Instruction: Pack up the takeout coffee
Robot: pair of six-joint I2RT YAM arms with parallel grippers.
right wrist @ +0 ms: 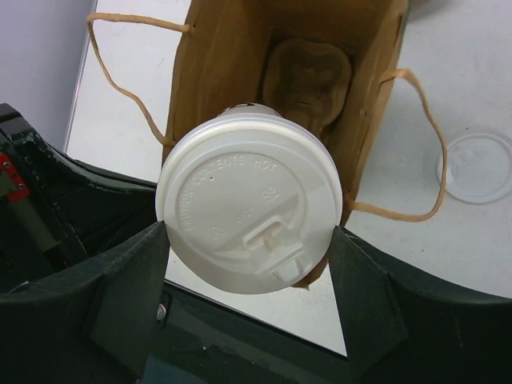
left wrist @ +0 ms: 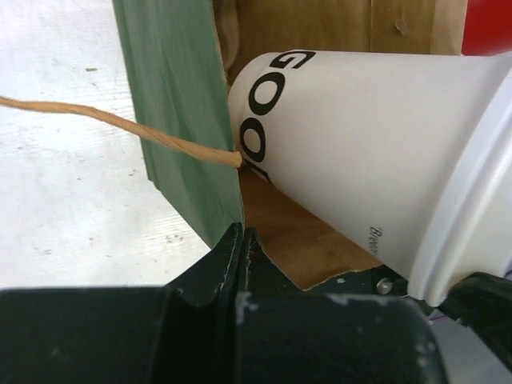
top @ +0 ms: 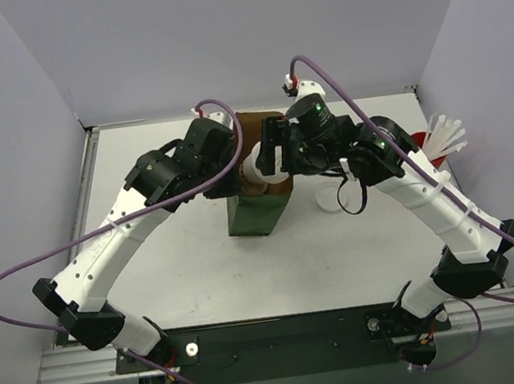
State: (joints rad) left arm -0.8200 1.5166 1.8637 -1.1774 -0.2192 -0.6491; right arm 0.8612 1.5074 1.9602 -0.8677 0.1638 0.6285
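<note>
**Lidded cup held at the mouth of the paper bag**

The white table [top: 192, 276] carries everything. The left arm [top: 121, 238] and right arm [top: 439, 206] both reach in from the near edge and meet over the middle of it. There sits the paper bag [top: 258, 213], green outside and brown inside, with its mouth open.

The left gripper [left wrist: 240, 240] has its jaws pressed together, pinching the bag's left edge where the green wall and a brown flap run down into them. The right gripper [right wrist: 250, 240] stands wide, one finger on each side of the takeout coffee [right wrist: 248, 212], clamping it just below the lid's rim.

The cup is at the bag's mouth. Its white lid faces the right wrist camera and its printed side is next to the green wall. Deeper in the bag lies a moulded cup carrier [right wrist: 308, 80].

Well to the right stands a red cup [top: 432, 155] of white straws [top: 447, 134]. A clear lid [right wrist: 478, 166] lies flat on the table, right of the bag. The twine handles [right wrist: 424, 152] loop loosely off the bag's rim.
</note>
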